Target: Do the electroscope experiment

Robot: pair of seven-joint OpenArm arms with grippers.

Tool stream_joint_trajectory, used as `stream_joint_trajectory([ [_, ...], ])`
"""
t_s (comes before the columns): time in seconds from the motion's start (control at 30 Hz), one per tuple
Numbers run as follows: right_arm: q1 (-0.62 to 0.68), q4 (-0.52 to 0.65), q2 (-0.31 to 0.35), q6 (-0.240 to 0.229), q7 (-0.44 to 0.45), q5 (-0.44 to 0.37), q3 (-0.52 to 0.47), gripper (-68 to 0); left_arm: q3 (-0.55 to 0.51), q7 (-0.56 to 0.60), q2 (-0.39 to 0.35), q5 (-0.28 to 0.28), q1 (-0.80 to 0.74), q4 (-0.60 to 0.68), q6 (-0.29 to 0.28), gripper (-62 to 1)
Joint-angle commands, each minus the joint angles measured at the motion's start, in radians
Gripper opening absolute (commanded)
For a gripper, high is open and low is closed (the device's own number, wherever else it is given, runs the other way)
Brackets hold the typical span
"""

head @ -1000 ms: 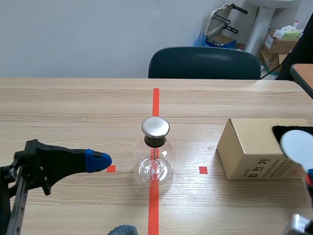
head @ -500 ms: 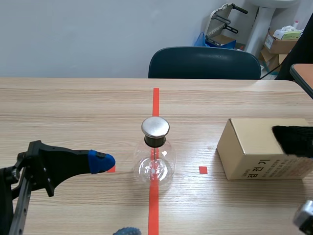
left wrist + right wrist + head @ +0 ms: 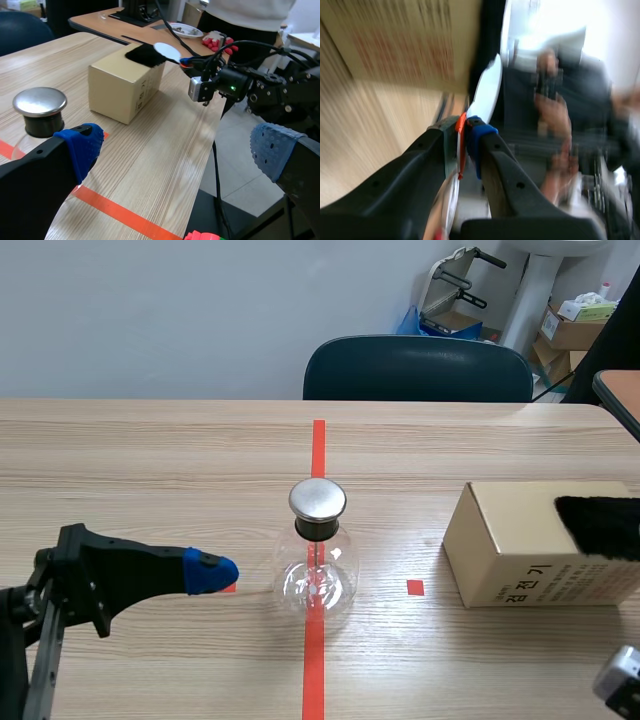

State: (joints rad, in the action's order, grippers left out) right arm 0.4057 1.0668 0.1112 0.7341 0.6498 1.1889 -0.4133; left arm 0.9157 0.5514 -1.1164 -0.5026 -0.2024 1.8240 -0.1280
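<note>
- The glass electroscope is standing in the middle of the tabletop.
- The left pincer is hanging released at its 9 o'clock.
- The right pincer is clasping a white disc paddle beside the cardboard box at 3 o'clock.

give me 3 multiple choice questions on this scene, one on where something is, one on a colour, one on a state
1. Where does the glass flask stand?
A. in a tray
B. on the long red tape line
C. on a stack of books

2. What colour are the left gripper pads?
A. blue
B. yellow
C. white

3. How is the right gripper?
A. open, empty
B. shut on the flask
C. shut on a white disc

Answers:
1 B, the tape runs under the flask in the scene view.
2 A, both dotted pads show blue in the left wrist view.
3 C, its fingers pinch the disc's handle in the right wrist view.
</note>
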Motion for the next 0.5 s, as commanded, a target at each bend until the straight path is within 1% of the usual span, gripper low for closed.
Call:
stream_joint_trajectory([
  [0.0,-0.004,0.014,0.014,0.049,0.119,0.000,0.003,-66.5,-0.002,0.017,0.005,-0.005,-0.002,0.016,0.014,1.4],
  [0.03,-0.004,0.014,0.014,0.049,0.166,-0.008,0.003,-66.5,-0.002,0.017,0.005,-0.003,-0.002,0.016,0.015,1.4],
  [0.07,-0.004,0.014,0.013,0.049,0.176,-0.015,0.003,-66.5,-0.003,0.017,0.005,0.000,-0.002,0.016,0.019,1.4],
  [0.1,-0.004,0.014,0.010,0.049,0.153,-0.018,0.003,-66.5,-0.003,0.017,0.005,0.000,-0.002,0.016,0.027,1.4],
  [0.13,-0.004,0.014,0.006,0.049,0.091,-0.023,0.003,-66.5,-0.003,0.017,0.005,0.000,-0.002,0.016,0.035,1.4],
  [0.2,-0.004,0.014,-0.004,0.049,-0.086,-0.018,0.003,-66.5,-0.007,0.017,0.005,0.009,-0.002,0.016,0.041,1.4],
  [0.23,-0.004,0.014,-0.003,0.049,-0.127,-0.008,0.003,-66.5,-0.008,0.017,0.005,0.018,-0.002,0.016,0.041,1.4],
  [0.27,-0.003,0.014,0.001,0.049,-0.120,-0.002,0.003,-66.5,-0.008,0.017,0.005,0.021,-0.002,0.017,0.042,1.4],
  [0.3,-0.001,0.014,0.003,0.049,-0.068,0.001,0.003,-66.5,-0.009,0.017,0.005,0.023,-0.002,0.018,0.052,1.4],
  [0.37,-0.001,0.014,0.005,0.049,0.081,0.000,0.004,-66.5,-0.009,0.017,0.005,0.026,-0.002,0.023,0.067,1.4],
  [0.4,-0.002,0.014,0.005,0.049,0.139,-0.003,0.005,-66.5,-0.009,0.017,0.005,0.026,-0.002,0.024,0.067,1.4],
  [0.43,-0.003,0.014,0.005,0.049,0.172,-0.011,0.006,-66.5,-0.009,0.017,0.005,0.026,-0.002,0.025,0.068,1.4],
  [0.47,-0.003,0.014,0.005,0.049,0.159,-0.016,0.011,-66.5,-0.009,0.018,0.005,0.026,-0.001,0.025,0.071,1.4],
])
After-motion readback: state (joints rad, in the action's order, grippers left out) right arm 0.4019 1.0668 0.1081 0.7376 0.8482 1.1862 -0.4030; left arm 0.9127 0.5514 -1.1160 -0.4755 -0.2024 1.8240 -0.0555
